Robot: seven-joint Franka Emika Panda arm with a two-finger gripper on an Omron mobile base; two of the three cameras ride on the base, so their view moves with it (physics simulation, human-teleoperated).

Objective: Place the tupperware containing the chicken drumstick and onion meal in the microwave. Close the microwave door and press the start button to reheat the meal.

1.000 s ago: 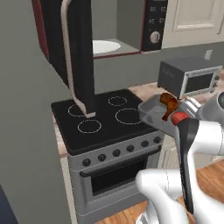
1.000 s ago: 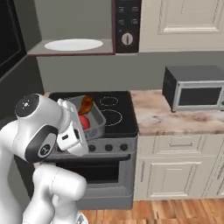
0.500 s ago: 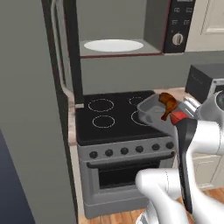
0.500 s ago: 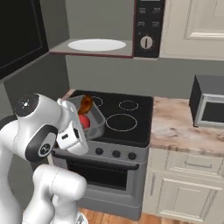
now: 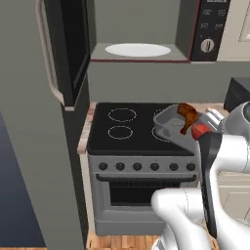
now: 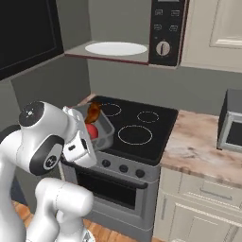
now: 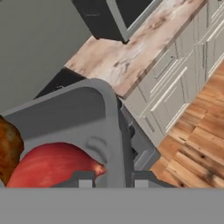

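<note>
My gripper [image 7: 113, 177] is shut on the rim of the grey tupperware [image 7: 78, 113], one fingertip [image 7: 83, 178] inside the wall and the other outside. The red onion [image 7: 52, 164] and the brown chicken drumstick [image 7: 8, 148] lie in the tub. From the base, the tupperware [image 5: 168, 128] hangs tilted over the stove's right side with the drumstick [image 5: 187, 115] and onion [image 5: 199, 131] in it. The microwave [image 5: 137, 49] stands open above, white plate bare. The microwave door [image 5: 73, 44] swings out to the left. The tupperware [image 6: 101, 130] sits at the gripper [image 6: 85, 138].
A black-topped stove [image 5: 127, 127] with knobs and an oven lies below the microwave. The microwave's dark button panel [image 6: 163, 33] is on its right. A second boxy appliance [image 6: 231, 127] stands on the marbled counter [image 6: 198, 146], over cream cabinets and a wood floor.
Both base pictures have shifted, so the base has driven; the open microwave and the stove now sit nearer the middle. The tub stays in my shut gripper, held the same way.
</note>
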